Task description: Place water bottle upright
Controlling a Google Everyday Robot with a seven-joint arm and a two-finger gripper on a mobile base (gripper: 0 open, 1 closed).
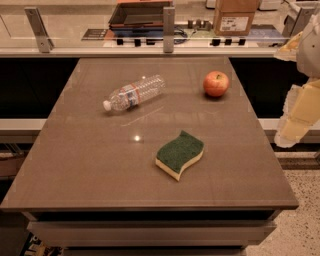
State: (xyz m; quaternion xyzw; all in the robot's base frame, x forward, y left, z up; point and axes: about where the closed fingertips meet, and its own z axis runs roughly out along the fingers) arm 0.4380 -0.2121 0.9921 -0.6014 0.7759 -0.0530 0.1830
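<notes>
The water bottle (134,93) lies on its side on the brown table (100,170), at the far left of middle. It is clear and ribbed, with a red-blue-white label band. Its white cap points to the front left. My gripper (292,131) hangs at the right edge of the view, off the table's right side and well away from the bottle. It is a cream-coloured part at the lower end of my arm (306,75) and holds nothing that I can see.
A red apple (216,83) stands at the far right of the table. A green and yellow sponge (180,154) lies near the middle front. Behind the table runs a counter with a tray (140,14) and a cardboard box (235,17).
</notes>
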